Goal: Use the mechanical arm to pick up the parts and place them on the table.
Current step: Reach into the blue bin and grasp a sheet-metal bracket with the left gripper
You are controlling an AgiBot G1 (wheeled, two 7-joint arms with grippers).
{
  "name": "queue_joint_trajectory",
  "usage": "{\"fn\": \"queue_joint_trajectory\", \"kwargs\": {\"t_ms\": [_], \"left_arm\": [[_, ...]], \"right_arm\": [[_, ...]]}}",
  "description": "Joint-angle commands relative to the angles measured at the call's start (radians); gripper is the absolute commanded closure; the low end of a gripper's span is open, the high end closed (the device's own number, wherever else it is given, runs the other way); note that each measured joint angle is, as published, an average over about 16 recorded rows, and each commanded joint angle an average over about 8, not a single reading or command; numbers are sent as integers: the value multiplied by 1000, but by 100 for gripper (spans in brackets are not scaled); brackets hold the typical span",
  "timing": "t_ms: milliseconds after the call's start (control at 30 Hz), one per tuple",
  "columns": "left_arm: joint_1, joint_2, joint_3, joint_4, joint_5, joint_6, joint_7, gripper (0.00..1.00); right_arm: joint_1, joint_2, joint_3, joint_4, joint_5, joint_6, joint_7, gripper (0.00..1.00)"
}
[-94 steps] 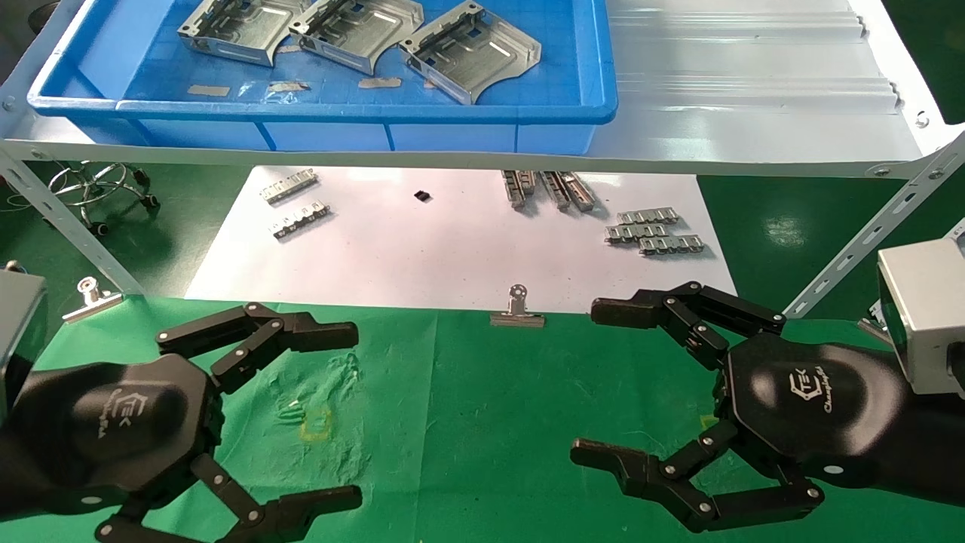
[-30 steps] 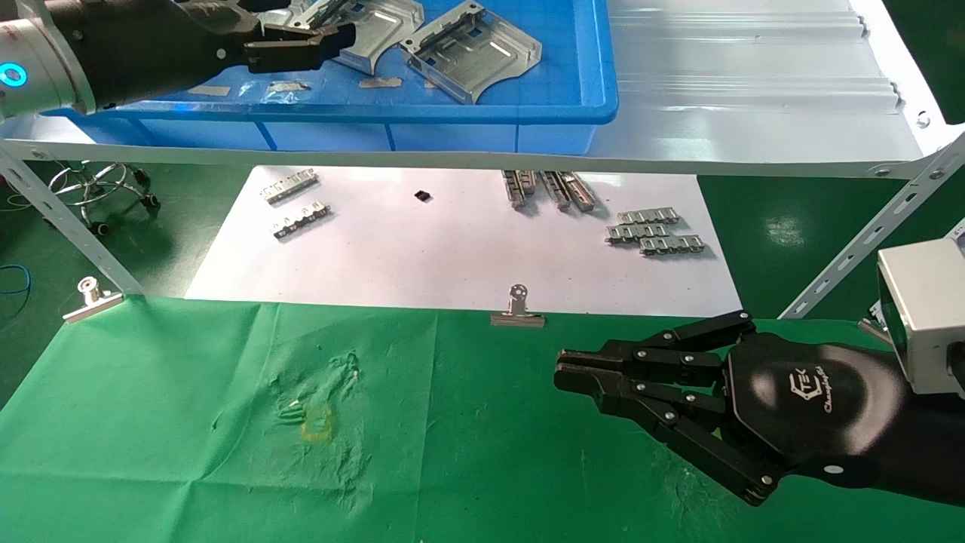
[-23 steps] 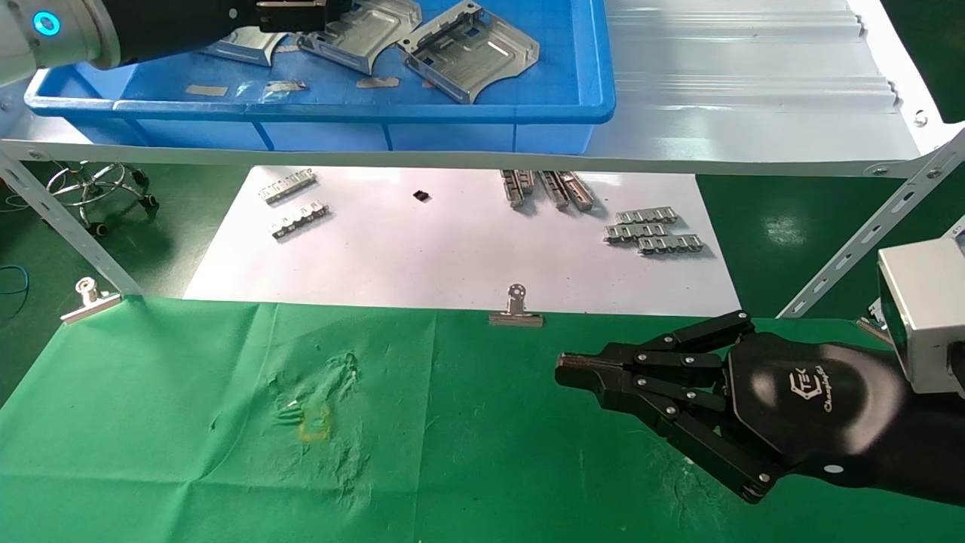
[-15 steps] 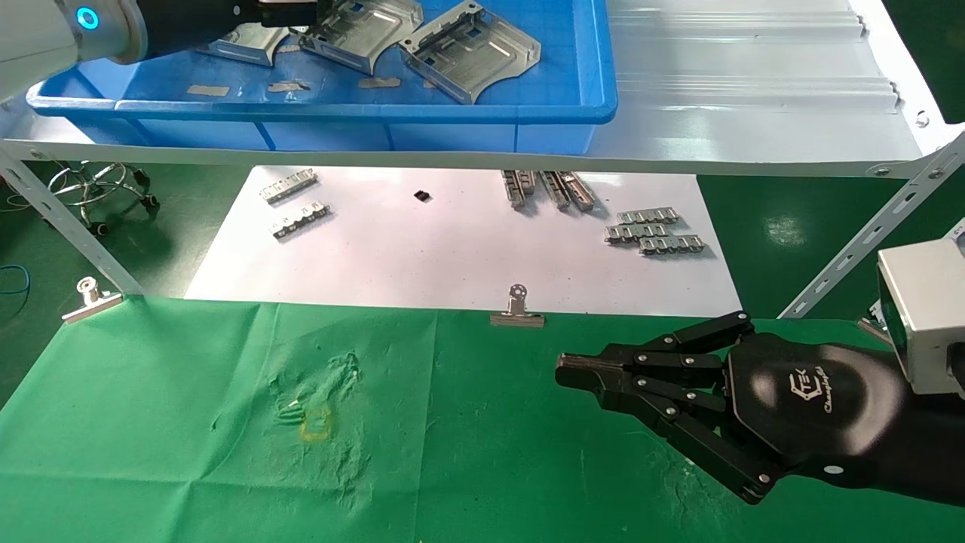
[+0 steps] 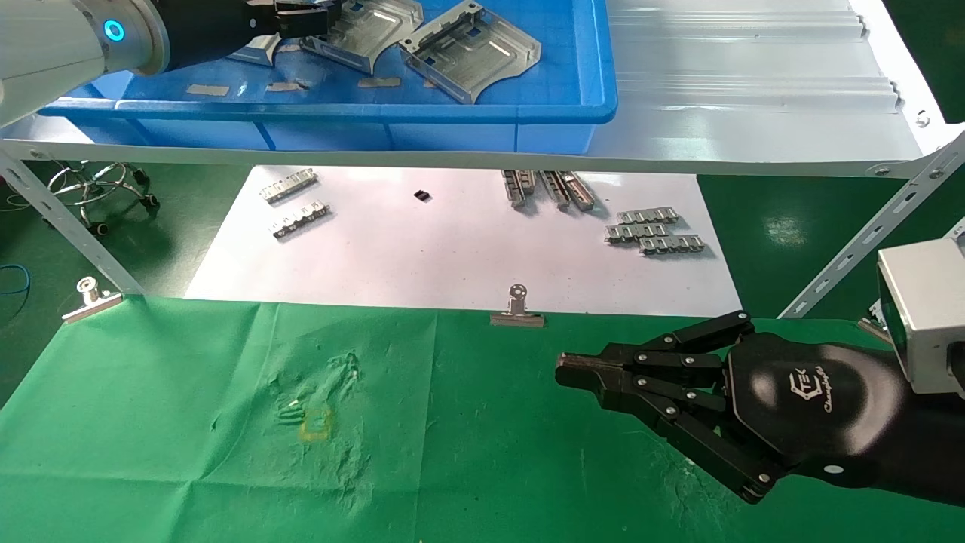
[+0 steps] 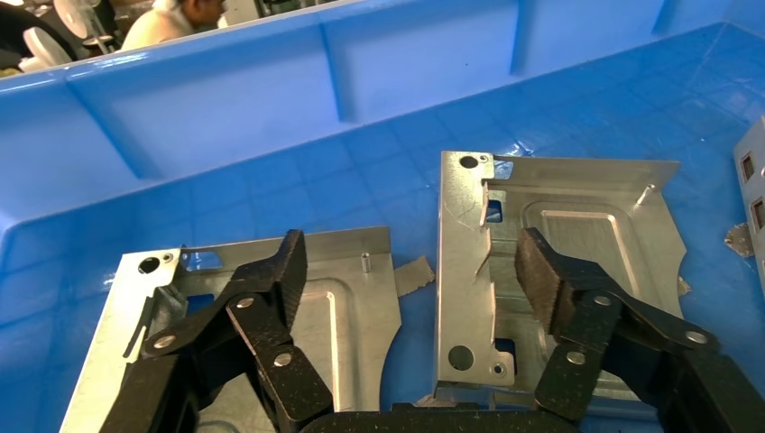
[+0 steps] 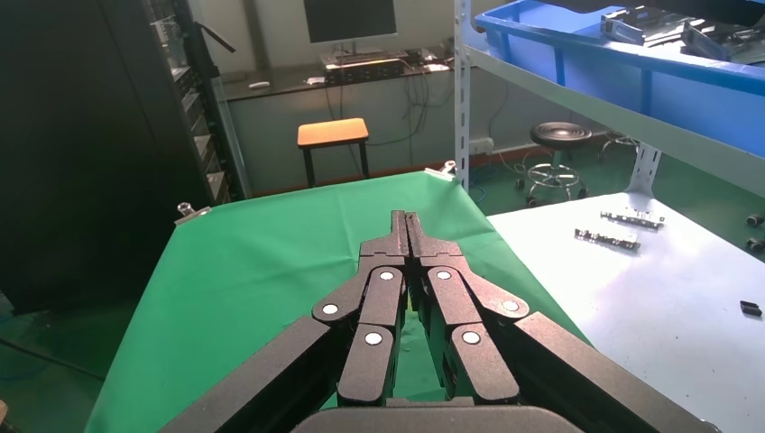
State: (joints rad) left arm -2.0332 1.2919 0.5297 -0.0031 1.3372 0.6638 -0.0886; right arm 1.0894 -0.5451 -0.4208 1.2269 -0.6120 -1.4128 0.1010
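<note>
Three silver parts lie in a blue tray (image 5: pixel 452 113) on the shelf: one on the left (image 5: pixel 256 47), one in the middle (image 5: pixel 369 26), one on the right (image 5: pixel 471 49). My left gripper (image 5: pixel 317 11) reaches into the tray over the left and middle parts. In the left wrist view it (image 6: pixel 415 280) is open and empty, one finger over the left part (image 6: pixel 343 316), the other over the middle part (image 6: pixel 577 207), whose raised rim stands between the jaws. My right gripper (image 5: pixel 562 371) is shut and empty, low over the green table (image 5: pixel 188 422); the right wrist view shows it (image 7: pixel 408 218) too.
A grey shelf (image 5: pixel 754 98) carries the tray, with slanted struts (image 5: pixel 859 249) at the sides. Below it a white sheet (image 5: pixel 452 249) holds small toothed strips (image 5: pixel 654 232). Binder clips (image 5: pixel 517 311) sit on the cloth's far edge. A stool (image 5: pixel 98 188) stands far left.
My left arm has risen from the green cloth into the tray and slid farther over the parts. My right gripper has shut and since held still.
</note>
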Motion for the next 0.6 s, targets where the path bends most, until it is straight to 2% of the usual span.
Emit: {"fn": "queue_joint_trajectory", "kwargs": {"t_ms": [33, 600], "left_arm": [[0, 3, 1, 2, 1, -2, -1, 100], [1, 9, 8, 7, 11, -1, -11, 100]], "right_arm": [[0, 0, 0, 0, 0, 0, 0, 100], [0, 0, 0, 0, 0, 0, 0, 100]]}}
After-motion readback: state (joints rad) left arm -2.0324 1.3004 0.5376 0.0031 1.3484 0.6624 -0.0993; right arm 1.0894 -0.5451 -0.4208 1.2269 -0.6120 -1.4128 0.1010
